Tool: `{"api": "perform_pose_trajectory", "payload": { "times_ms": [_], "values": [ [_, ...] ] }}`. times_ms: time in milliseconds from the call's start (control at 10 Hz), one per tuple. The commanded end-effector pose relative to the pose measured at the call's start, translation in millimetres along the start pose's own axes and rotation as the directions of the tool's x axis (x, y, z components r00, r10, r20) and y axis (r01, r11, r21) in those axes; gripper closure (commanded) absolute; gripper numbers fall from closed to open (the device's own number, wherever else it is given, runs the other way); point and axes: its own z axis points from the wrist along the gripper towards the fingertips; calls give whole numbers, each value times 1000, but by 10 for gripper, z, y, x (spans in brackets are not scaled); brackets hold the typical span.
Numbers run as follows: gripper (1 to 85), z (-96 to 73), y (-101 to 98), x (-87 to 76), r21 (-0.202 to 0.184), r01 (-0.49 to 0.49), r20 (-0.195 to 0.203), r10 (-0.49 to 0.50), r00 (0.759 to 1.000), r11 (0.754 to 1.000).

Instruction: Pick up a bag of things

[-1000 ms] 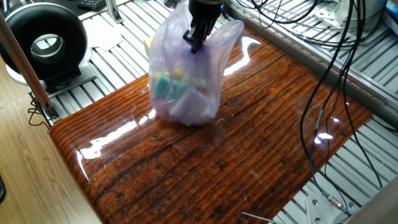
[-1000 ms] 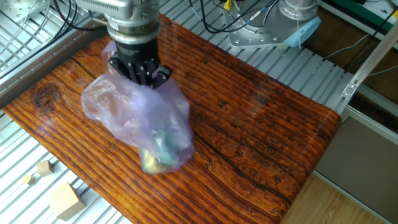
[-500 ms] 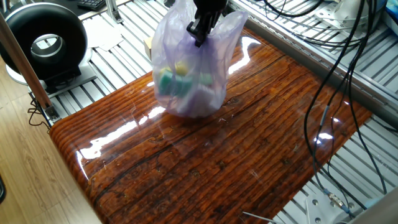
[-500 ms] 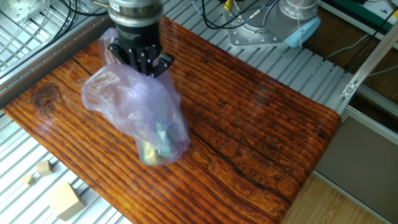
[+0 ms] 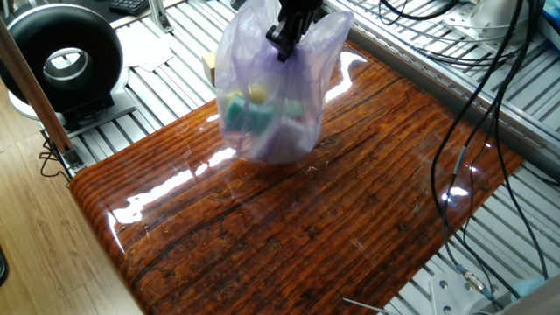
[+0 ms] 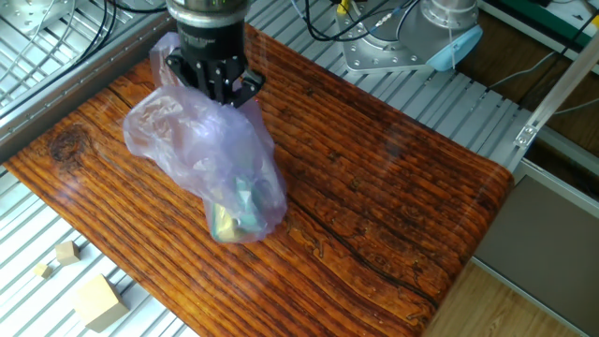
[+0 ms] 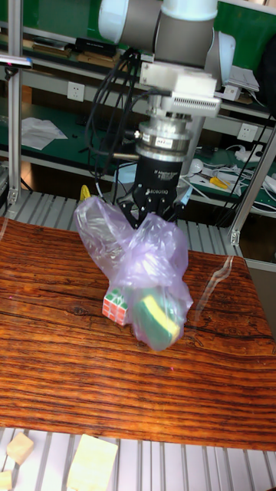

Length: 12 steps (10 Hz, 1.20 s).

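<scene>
A crinkly pale-lavender plastic bag (image 5: 271, 87) (image 6: 220, 159) (image 7: 142, 268) hangs from my gripper (image 5: 284, 42) (image 6: 213, 89) (image 7: 157, 216), which is shut on its gathered top. The bag's bottom is just above the wooden tabletop (image 5: 306, 219), lifted clear in the tall fixed view. Teal and yellow things (image 5: 241, 105) (image 6: 234, 215) (image 7: 157, 314) show through the plastic at the bottom of the bag, and a multicoloured cube (image 7: 116, 307) pushes against its lower left side.
Small tan blocks (image 6: 98, 300) (image 7: 92, 460) lie on the slatted metal frame beside the wood. A black round device (image 5: 61, 57) stands at the far left. Cables (image 5: 472, 87) hang over the right side of the table.
The gripper has risen with the bag, and the bag's bottom has come up off the wood. It has drifted slightly toward the back edge.
</scene>
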Motion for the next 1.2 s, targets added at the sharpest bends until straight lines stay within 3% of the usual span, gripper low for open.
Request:
{"api": "perform_pose_trajectory", "payload": {
  "times_ms": [0, 500, 1100],
  "values": [
    [847, -155, 48, 29, -7, -12, 29, 13, 1000, 1000],
    [847, -317, 38, 147, 8, -28, 53, 27, 998, 1000],
    [847, -461, 91, 269, 0, -25, 84, 25, 996, 1000]
  ]
}}
